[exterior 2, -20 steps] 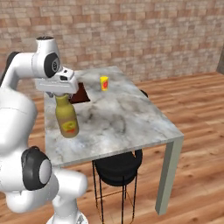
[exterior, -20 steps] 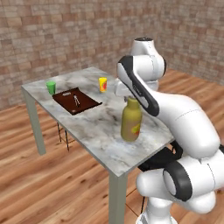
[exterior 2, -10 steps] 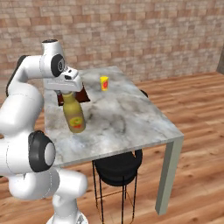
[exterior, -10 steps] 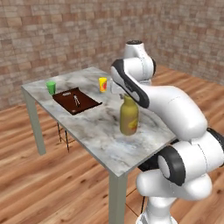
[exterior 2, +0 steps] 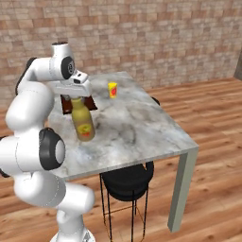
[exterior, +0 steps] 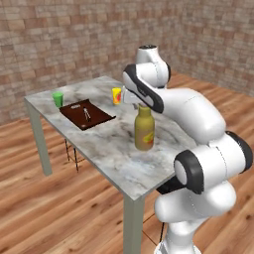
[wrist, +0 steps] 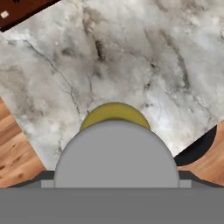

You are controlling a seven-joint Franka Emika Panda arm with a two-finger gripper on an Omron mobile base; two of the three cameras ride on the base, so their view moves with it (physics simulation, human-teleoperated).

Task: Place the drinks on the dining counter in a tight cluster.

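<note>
Now | yellow bottle (exterior: 144, 130) upright directly under pincer (exterior 2: 77, 98) | pincer spread wide, around cap

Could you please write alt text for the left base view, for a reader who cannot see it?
A tall yellow bottle is held upright just above a marble dining counter, with the white arm's gripper right above its cap. Farther back are a dark brown board, a small green cup and a small yellow cup.

Green cup (exterior: 58, 98) upright near far left corner; yellow cup (exterior: 116, 95) upright toward far right edge. Brown board (exterior: 87, 114) lying flat between, bearing small metal utensil (exterior: 86, 113). Black stool (exterior 2: 125, 181) on wood floor (exterior: 54, 208), brick wall (exterior 2: 142, 38) behind.
</note>
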